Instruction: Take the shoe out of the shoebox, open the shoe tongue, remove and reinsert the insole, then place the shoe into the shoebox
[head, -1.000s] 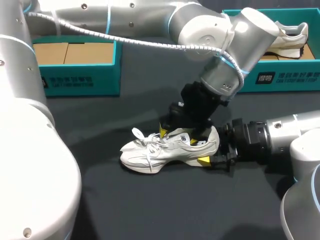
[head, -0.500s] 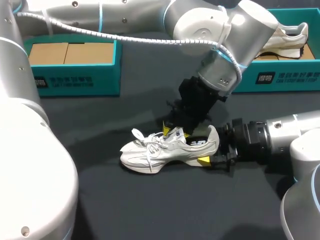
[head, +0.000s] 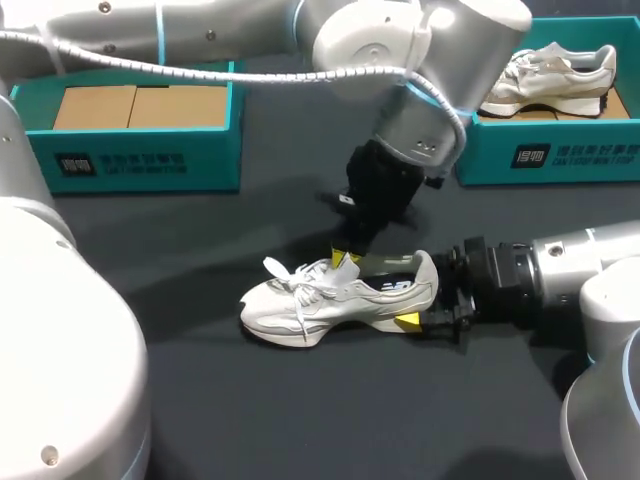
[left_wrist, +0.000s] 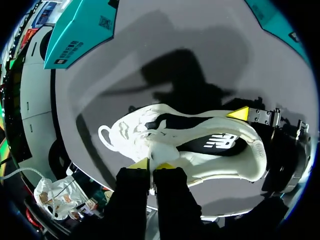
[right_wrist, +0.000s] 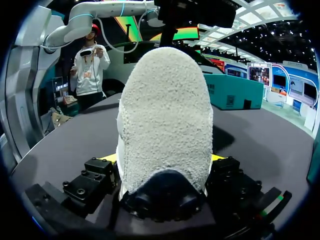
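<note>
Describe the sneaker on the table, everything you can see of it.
The white sneaker stands upright on its sole on the dark table, toe to the robot's left, laces loose. Upper looks like mesh and suede, lining light, heel fuzzy. The left gripper pinches its tongue from above; the right gripper clamps the heel from both sides. Nothing else touches it.

left tool (left_wrist: 152, 166) | tips pinching shoe tongue (left_wrist: 160, 150) | white shoe (left_wrist: 205, 167) upright on dark table (left_wrist: 200, 50)
</note>
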